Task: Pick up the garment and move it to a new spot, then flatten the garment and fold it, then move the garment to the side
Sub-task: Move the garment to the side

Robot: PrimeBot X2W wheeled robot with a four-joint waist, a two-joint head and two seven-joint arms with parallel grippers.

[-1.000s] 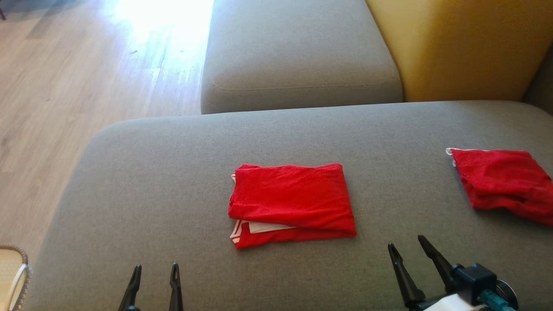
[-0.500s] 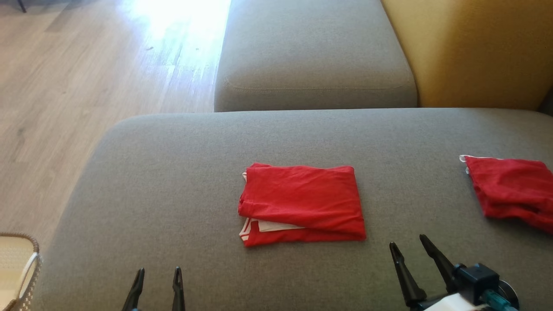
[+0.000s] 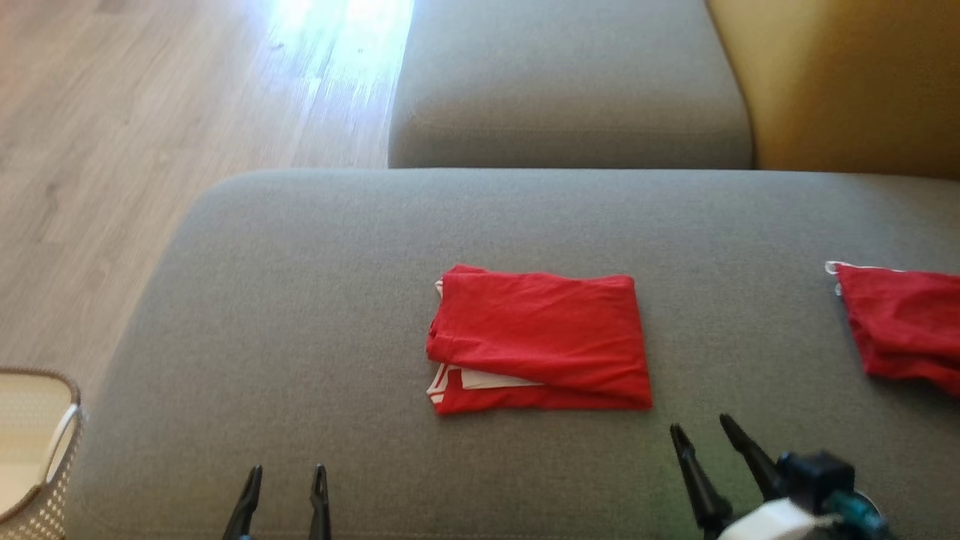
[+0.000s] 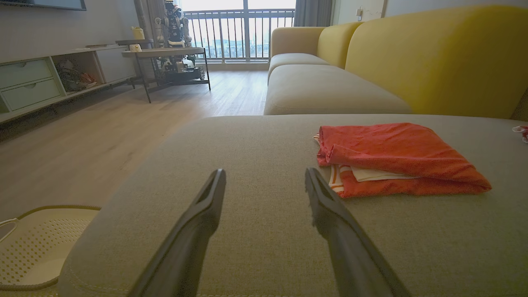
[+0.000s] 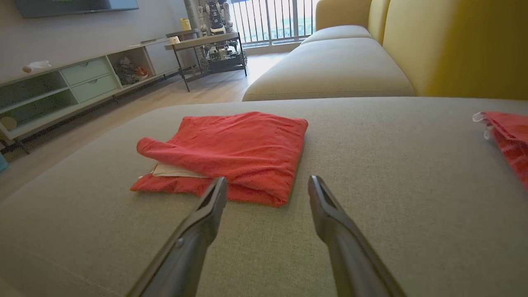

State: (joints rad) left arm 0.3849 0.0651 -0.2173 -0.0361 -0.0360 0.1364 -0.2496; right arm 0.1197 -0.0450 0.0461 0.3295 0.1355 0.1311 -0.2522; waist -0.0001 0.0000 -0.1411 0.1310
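Garment (image 3: 540, 337) lies on the grey sofa seat (image 3: 300, 300), fwd of both hands: ahead and to the right of the left hand (image 3: 289, 470), just ahead and a bit left of the right hand (image 3: 700, 424). It's a compact red rectangle in stacked layers, w/ a white-striped inner layer peeking out at the corner nearest the left hand. The top layer sits slightly skewed over the bottom one, so the edges aren't flush, but the stack is flat.

Both hands have fingers spread wide w/ nothing btwn them, low over the seat. Neither touches the cloth as far as the head view shows. In the right wrist view the garment's near edge is close to one fingertip.

Progress, as a judgement: pick-up and relocate, flatten and fold all look done, i.e. most of the task. What's left is the last step, moving the garment to the side.

A second red piece (image 3: 907, 322) lies well out to the right of the right hand, at the frame edge. That's prob. where finished items go, but can't confirm.

The move needs a grip on the whole stack. If only the top layer is pinched, the fold could slide open.

A basket (image 3: 37, 450) sits left of the left hand, off the seat.
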